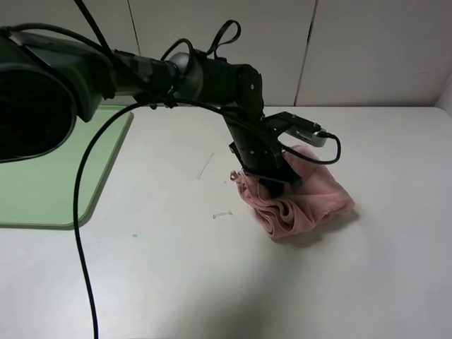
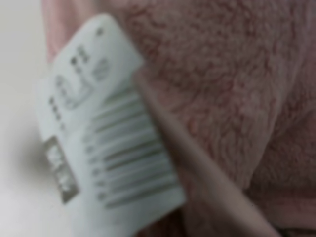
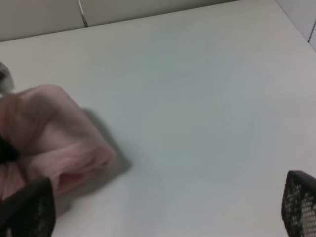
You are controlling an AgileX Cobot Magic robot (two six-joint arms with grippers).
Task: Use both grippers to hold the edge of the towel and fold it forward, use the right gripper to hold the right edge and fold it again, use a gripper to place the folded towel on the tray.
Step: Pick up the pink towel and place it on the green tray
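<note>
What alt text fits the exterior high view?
A black arm's end effector presses into a bunched pink towel on a white table. A green tray lies at the left, with nothing on it.

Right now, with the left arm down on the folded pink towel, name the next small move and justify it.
Probably lift a little and carry it left toward the tray. The left end effector sits down in the bunched, folded towel, apparently closed on it, while the towel rests on the table away from the tray. The right end effector stands open, clear of the cloth.
</note>
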